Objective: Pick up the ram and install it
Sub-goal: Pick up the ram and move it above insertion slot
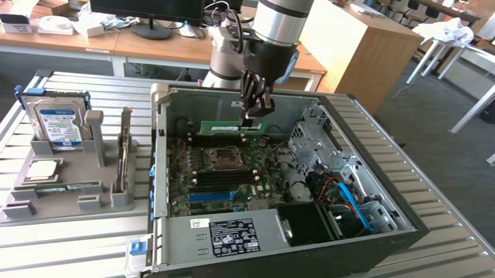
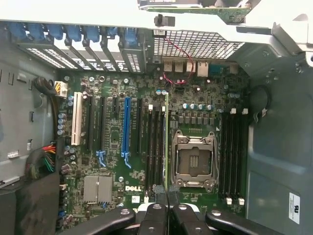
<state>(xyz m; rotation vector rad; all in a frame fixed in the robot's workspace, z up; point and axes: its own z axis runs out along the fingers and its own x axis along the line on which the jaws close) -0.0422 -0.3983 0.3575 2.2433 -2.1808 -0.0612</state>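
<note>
1. Holder [image 1: 69, 202]: grey, matte, moulded, with slots and posts, on a ribbed metal table [image 1: 62, 252]. It carries a silver hard drive [image 1: 53, 123] with a blue-and-white label, standing upright, and a square silver processor chip [image 1: 43, 168] lying flat.
2. Computer case [image 1: 201, 104]: sheet metal, on its side, open. A green motherboard [image 1: 224, 179] lies inside with a square metal socket [image 2: 194, 161], long black memory slots [image 2: 155, 147] and one blue slot [image 2: 127, 125].
3. Gripper [image 1: 254, 119]: black, its fingers pinched narrow on the ram [image 1: 230, 126]. The ram is a thin green stick with a white label, held on its long edge inside the case, over the motherboard's middle. In the wrist view the ram [image 2: 167, 142] shows edge-on, in line with the black slots just beside the socket. It does not touch a slot.
4. Blue cables [image 1: 352, 202]: glossy, curved, at the case's end on the exterior view's right.
</note>
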